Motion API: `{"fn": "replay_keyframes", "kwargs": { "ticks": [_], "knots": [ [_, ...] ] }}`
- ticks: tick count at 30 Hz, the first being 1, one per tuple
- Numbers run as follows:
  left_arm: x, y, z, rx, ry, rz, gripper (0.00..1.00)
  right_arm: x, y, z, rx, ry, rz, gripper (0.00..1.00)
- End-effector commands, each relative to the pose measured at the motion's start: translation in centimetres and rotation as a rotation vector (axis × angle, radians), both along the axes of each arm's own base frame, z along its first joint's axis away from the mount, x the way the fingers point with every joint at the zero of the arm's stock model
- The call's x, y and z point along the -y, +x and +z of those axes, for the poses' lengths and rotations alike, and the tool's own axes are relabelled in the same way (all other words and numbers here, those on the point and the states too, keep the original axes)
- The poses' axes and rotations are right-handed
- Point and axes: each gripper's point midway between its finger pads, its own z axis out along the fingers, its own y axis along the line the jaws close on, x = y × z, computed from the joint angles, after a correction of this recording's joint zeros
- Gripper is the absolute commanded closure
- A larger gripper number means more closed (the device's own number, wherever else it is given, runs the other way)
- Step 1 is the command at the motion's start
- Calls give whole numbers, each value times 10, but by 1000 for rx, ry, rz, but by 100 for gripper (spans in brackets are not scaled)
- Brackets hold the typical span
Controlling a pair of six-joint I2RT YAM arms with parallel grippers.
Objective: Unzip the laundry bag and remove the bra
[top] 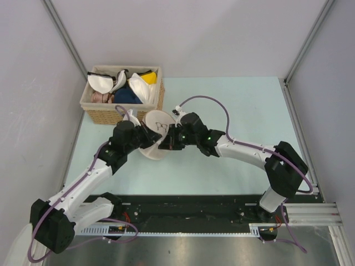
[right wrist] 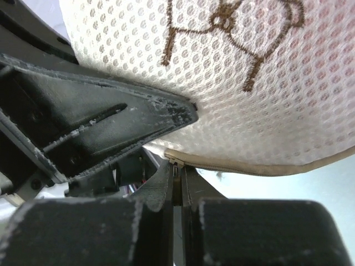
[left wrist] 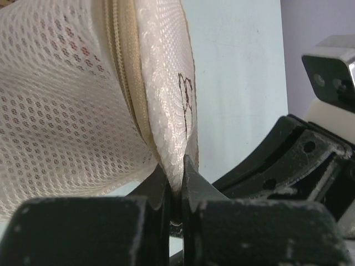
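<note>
Right wrist view: your right gripper [right wrist: 176, 180] is pinched shut on the zipper pull [right wrist: 175, 163] at the rim of the laundry bag [right wrist: 249, 100], and the left gripper [left wrist: 176, 185] is clamped on the edge of its round face. Pull off the zipper's line and that small tab may slip free. The red bra [left wrist: 66, 33] shows faintly through the mesh, inside the bag; behind the bag, the wicker basket [top: 94, 113] holds white, yellow and dark-blue bras [top: 126, 95].

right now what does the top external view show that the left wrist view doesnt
Only top external: the wicker basket of bras behind, and both arms meeting at the laundry bag. Only left wrist: the zipper round its rim and red showing through the mesh. Both: the bag and its bra drawing.
</note>
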Motion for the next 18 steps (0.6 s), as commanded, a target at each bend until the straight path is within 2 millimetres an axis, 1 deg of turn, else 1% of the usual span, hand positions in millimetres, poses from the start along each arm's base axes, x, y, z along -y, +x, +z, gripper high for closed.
{"fn": "replay_keyframes", "kwargs": {
  "ticks": [1, 2, 3, 4, 5, 6, 7, 8, 9, 10, 11, 14, 16, 17, 18],
  "knots": [
    [9, 6, 29, 63, 29, -64, 99, 19, 24, 6, 76, 27, 136, 100],
    [9, 6, 28, 58, 35, -71, 100, 31, 37, -2, 71, 14, 124, 100],
    [11, 7, 28, 54, 38, -77, 100, 38, 35, -8, 50, 15, 158, 100],
    [12, 8, 28, 53, 41, -85, 100, 47, 37, -28, 37, -15, 171, 100],
    [13, 8, 26, 46, 44, -90, 100, 57, 44, -35, 29, -24, 167, 100],
    [14, 8, 28, 48, 40, -92, 99, 61, 40, -43, 9, -19, 203, 100],
    [15, 9, 31, 56, 33, -95, 99, 68, 37, -59, -20, -50, 221, 100],
    [18, 8, 34, 62, 20, -113, 100, 74, 33, -70, -43, -64, 231, 100],
    [20, 8, 37, 67, 15, -120, 99, 79, 31, -75, -64, -65, 245, 100],
    [22, 9, 42, 82, 7, -131, 100, 82, 30, -80, -77, -68, 244, 100],
    [25, 8, 43, 79, 5, -149, 100, 85, 27, -84, -86, -73, 249, 100],
    [26, 9, 48, 96, 31, -174, 100, 91, 28, -83, -72, -82, 230, 100],
    [21, 11, 47, 102, 81, -174, 100, 99, 28, -79, -54, -109, 209, 100],
    [19, 11, 45, 99, 107, -177, 100, 102, 28, -78, -39, -123, 206, 100],
    [16, 13, 40, 90, 138, -173, 99, 107, 26, -73, -20, -136, 193, 100]
  ]
}}
